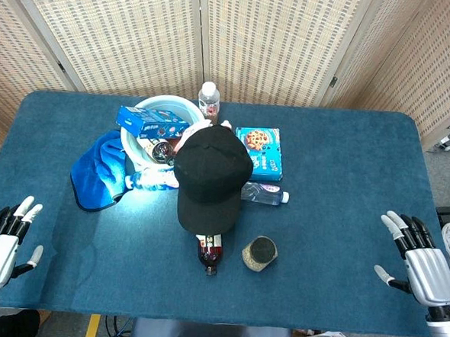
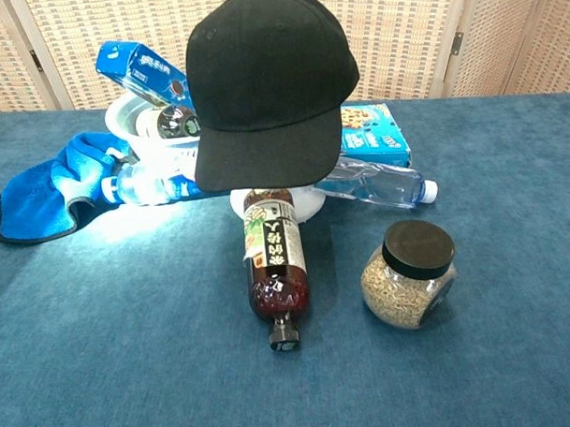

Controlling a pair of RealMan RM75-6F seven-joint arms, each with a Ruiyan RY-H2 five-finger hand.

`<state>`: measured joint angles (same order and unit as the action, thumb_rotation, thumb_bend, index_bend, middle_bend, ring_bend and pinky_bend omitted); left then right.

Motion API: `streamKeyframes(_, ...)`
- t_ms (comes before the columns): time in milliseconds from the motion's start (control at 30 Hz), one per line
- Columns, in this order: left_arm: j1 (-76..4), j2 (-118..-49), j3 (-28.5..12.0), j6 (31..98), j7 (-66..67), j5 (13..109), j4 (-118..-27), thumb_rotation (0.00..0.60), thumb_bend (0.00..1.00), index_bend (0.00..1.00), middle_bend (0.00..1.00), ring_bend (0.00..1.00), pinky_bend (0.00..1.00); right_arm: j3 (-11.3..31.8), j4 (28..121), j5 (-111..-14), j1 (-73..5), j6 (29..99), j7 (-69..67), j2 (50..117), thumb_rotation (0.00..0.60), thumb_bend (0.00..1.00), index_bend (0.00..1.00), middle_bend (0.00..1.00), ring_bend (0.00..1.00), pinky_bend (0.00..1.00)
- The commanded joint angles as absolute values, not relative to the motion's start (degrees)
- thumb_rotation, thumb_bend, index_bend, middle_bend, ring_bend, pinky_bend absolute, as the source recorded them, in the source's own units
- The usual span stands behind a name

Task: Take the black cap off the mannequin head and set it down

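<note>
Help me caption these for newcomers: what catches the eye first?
The black cap dominates mid-table, sitting on the mannequin head and hiding most of it. Just in front lie a dark drink bottle on its side and a black-lidded jar. Both hands hover open at the near corners.

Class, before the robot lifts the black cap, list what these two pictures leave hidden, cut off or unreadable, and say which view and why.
- Mannequin head: the black fabric cap covers it in both views; only a white base shows below the brim in the chest view.
- White plastic basin: its contents are partly hidden by the blue snack box in the head view.
- Dark drink bottle: label print too small to read.
- Left hand and right hand: absent from the chest view; wrists cut by the head view's edges.
</note>
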<state>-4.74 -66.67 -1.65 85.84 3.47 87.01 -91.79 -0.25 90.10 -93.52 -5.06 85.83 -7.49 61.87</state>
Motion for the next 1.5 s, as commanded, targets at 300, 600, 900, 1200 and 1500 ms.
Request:
streamKeyframes(300,-4.5,-66.6,-1.5,86.1,3.3,87.1,-91.8,0.6,0.38,0.04,0.0,0.0,0.0,-0.5,90.3,-94.4,-5.6,85.3,-7.3,61.8,0.6,0.22,0.0,0.05,0.0,0.0)
streamKeyframes(600,-4.4,-66.4,-1.5,86.5,3.2,87.4,-91.9,0.6,0.37,0.04,0.0,0.0,0.0,0.0,91.3,-96.3,-7.4,84.5,-6.4,61.1,0.6,0.22,0.0,0.05,0.0,0.0)
streamKeyframes(900,-4.2,-66.4,-1.3,86.7,3.3,87.7,-92.2,0.6,0.37,0.04,0.0,0.0,0.0,1.5,93.6,-100.5,-13.4,80.1,-4.2,60.8,0.6,0.22,0.0,0.05,0.0,0.0)
streamKeyframes(1200,-4.0,-66.1,-1.2,87.0,3.5,87.8,-92.4,0.6,0.38,0.04,0.0,0.0,0.0,3.7,95.5,-102.7,-19.9,75.1,-0.9,63.6,0.6,0.11,0.0,0.05,0.0,0.0)
streamKeyframes(1500,-3.7,-65.6,-1.1,87.2,4.1,87.6,-93.0,0.6,0.38,0.04,0.0,0.0,0.0,5.8,94.6,-103.7,-25.2,72.2,2.9,69.7,0.6,0.0,0.09,0.07,0.0,0.0)
